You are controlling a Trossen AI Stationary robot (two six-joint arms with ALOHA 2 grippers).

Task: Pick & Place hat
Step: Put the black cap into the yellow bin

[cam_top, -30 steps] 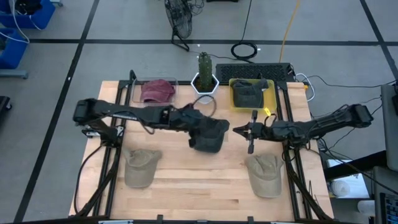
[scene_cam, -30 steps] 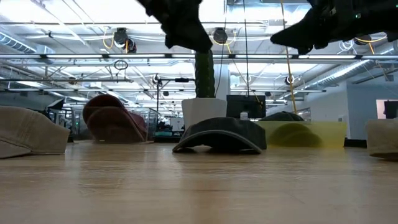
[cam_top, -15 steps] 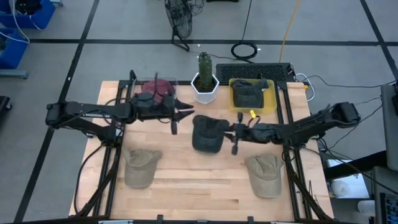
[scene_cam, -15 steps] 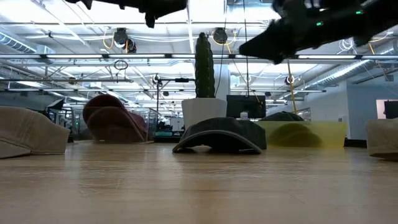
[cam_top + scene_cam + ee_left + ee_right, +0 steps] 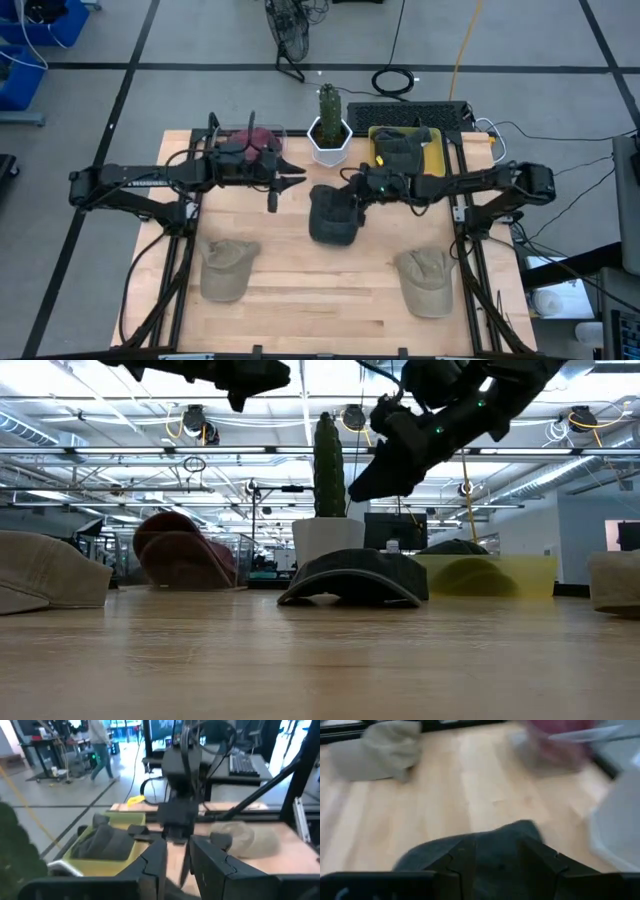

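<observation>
A dark hat lies at the table's middle, its rim on the wood. My right gripper hovers open over the hat's far right edge, clear above it in the low view. In the right wrist view the hat shows just beyond the spread fingers. My left gripper stands to the hat's left, raised. It is open by a narrow gap with nothing between its fingers.
Two tan hats lie near the front, one left and one right. At the back a maroon hat sits in a clear bin, beside a cactus in a white pot and a yellow bin holding a dark hat.
My left gripper has drawn away from the dark hat toward the table's left and far edge, rising a little. My right gripper has travelled from the table's right side toward the hat and now hangs over its edge. The hat has stayed where it lay.
</observation>
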